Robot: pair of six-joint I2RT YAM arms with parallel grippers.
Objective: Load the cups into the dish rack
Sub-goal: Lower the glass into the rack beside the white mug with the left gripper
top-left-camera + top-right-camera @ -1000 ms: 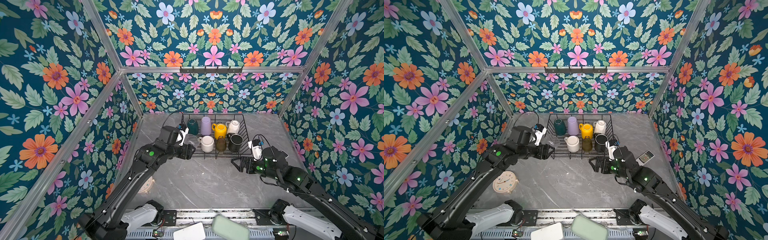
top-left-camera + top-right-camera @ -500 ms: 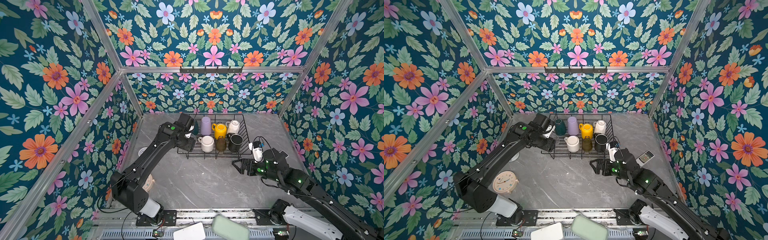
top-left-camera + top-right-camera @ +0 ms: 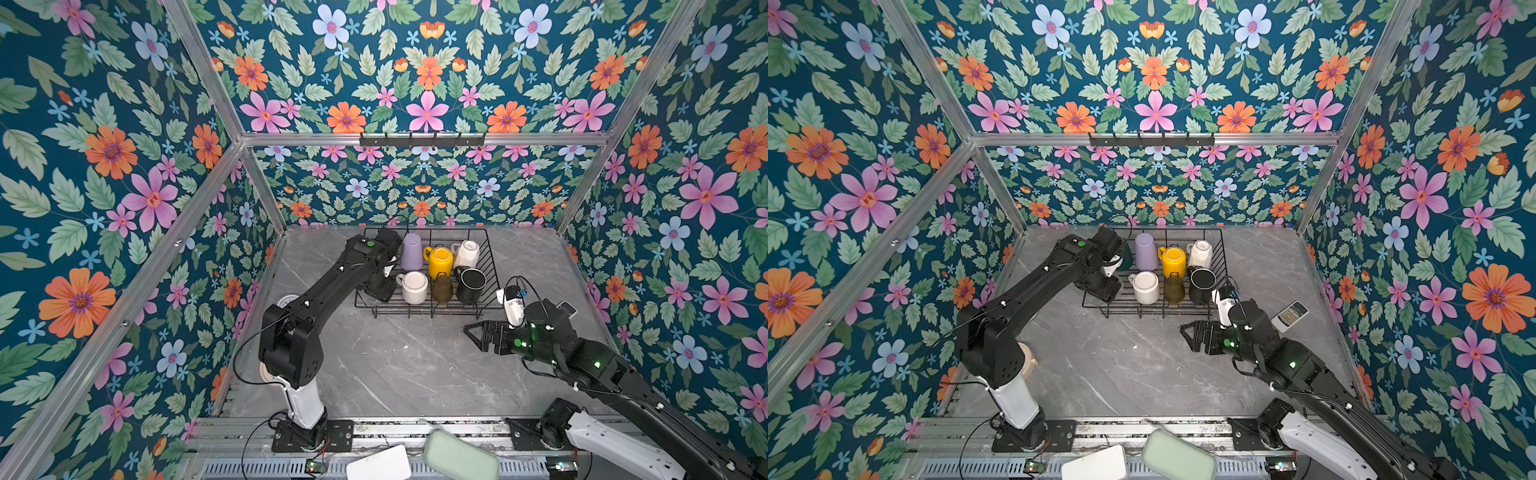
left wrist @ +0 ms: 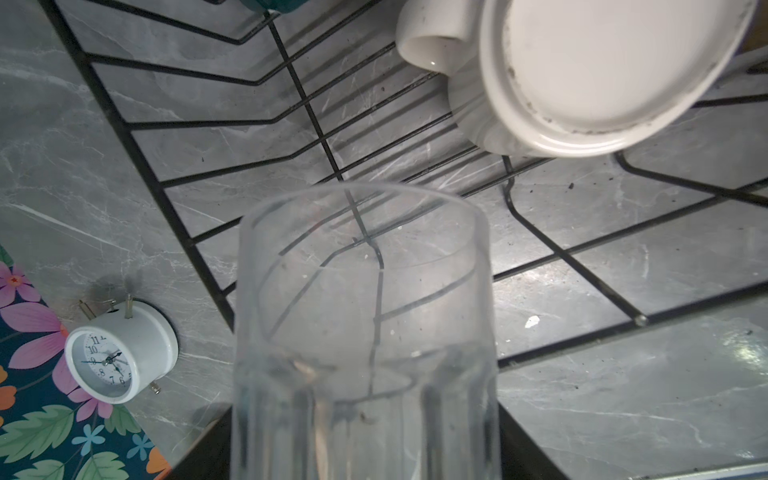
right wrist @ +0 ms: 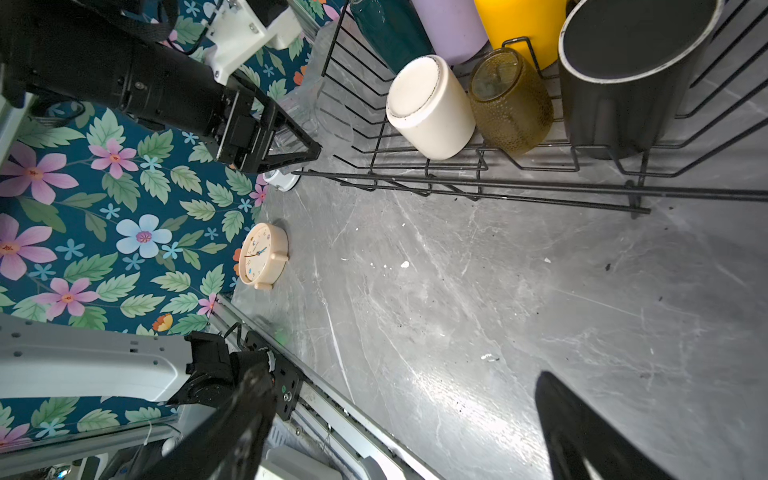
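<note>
My left gripper [image 3: 380,286] is shut on the clear glass [image 4: 365,332], whose open mouth points at the wire floor of the dish rack's [image 3: 490,266] front left corner. In the rack stand a lilac tumbler [image 3: 411,251], a yellow mug [image 3: 439,261], two white mugs [image 3: 467,253] [image 3: 413,286], an olive glass [image 3: 441,289] and a black mug [image 3: 470,284]. A teal mug [image 5: 390,29] shows plainly in the right wrist view. My right gripper [image 3: 471,332] hangs open over the table, in front of the rack's right end, with nothing between its fingers.
A white clock [image 4: 120,357] lies by the left wall beside the rack. A cream clock [image 5: 262,255] stands nearer the front, partly behind my left arm in a top view. A remote [image 3: 1289,316] lies right of the rack.
My left arm has swung from the rack's left side to above its front left corner, carrying the clear glass. The right arm has barely moved.
</note>
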